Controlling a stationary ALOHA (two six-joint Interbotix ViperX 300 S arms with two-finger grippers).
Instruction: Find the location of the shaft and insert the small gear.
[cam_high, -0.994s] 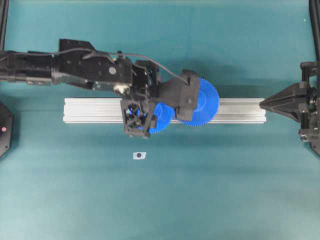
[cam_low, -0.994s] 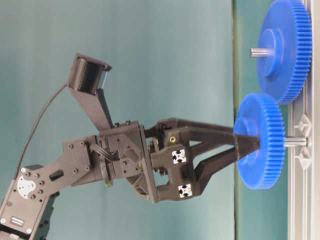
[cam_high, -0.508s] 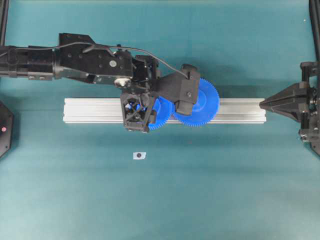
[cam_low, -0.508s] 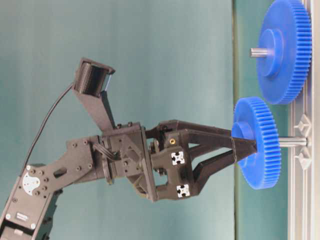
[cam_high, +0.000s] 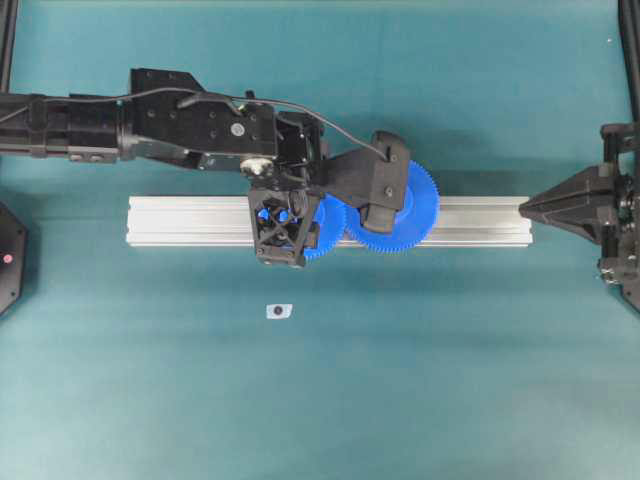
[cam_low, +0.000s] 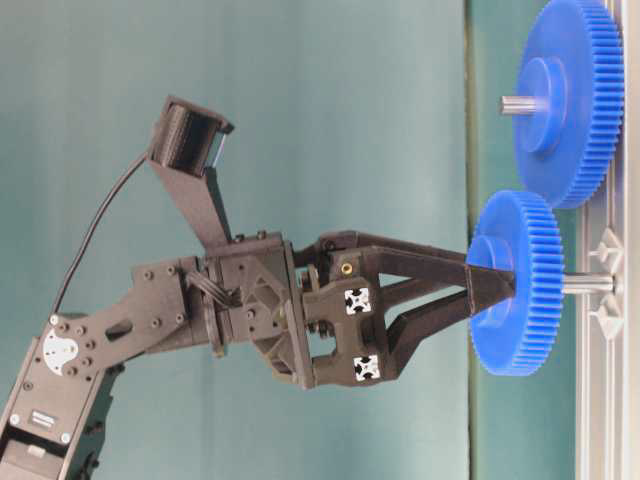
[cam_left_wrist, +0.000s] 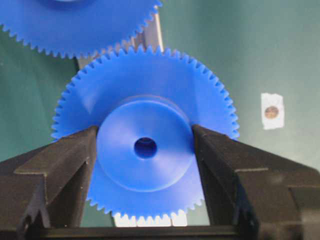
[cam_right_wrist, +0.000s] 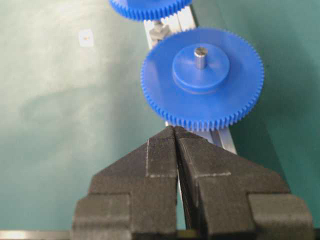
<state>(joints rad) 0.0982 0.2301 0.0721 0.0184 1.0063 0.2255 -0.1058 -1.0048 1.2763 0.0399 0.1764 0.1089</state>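
My left gripper (cam_high: 285, 215) is shut on the raised hub of the small gear (cam_left_wrist: 145, 147), a blue toothed disc with a dark centre hole. From table level, the small gear (cam_low: 520, 285) is held flat-on to the rail, with the silvery shaft (cam_low: 590, 284) running from the rail into its back. The shaft's end is hidden behind the gear. The right wrist view shows the shaft (cam_right_wrist: 159, 31) under the small gear's edge (cam_right_wrist: 150, 7). My right gripper (cam_right_wrist: 175, 129) is shut and empty, at the rail's right end (cam_high: 525, 208).
The larger blue gear (cam_high: 412, 212) sits on a grey pin (cam_right_wrist: 200, 54) on the aluminium rail (cam_high: 180, 220), its teeth close to the small gear's. A small white tag with a dark dot (cam_high: 279, 311) lies on the green table in front of the rail.
My left gripper, still holding the small gear, has shifted slightly right and toward the far side of the rail. The gear's distance from the rail varied slightly. The right arm has not moved.
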